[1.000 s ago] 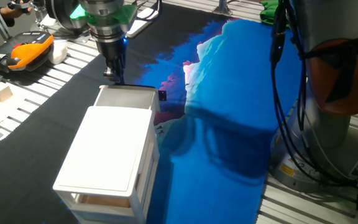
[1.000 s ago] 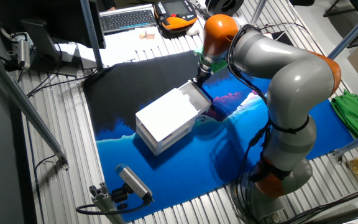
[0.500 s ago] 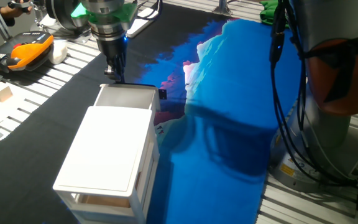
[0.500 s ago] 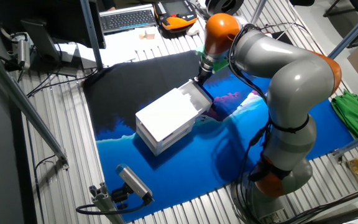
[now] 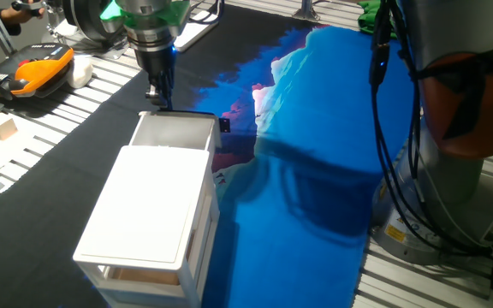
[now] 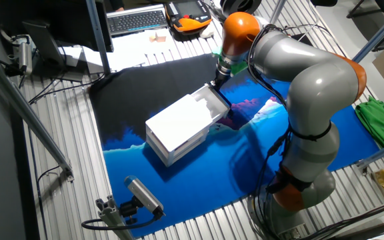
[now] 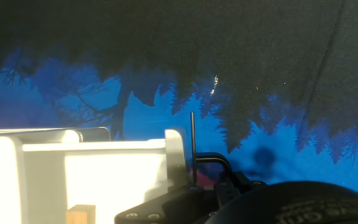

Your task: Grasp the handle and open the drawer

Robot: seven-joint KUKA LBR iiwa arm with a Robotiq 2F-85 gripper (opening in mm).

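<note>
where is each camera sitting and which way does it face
One fixed view: low, behind the unit, facing the gripper at the drawer; arm base at right.
The other fixed view: high, off to one side, looking down on the whole arm and cloth.
Hand view: on the hand, looking down past the handle.
All share the drawer.

- Fixed views are evenly lit and sharp, with the arm's soft shadow on the blue cloth.
- Hand view is dim; the drawer glares overexposed.

Slatted metal table, blue-black cloth
</note>
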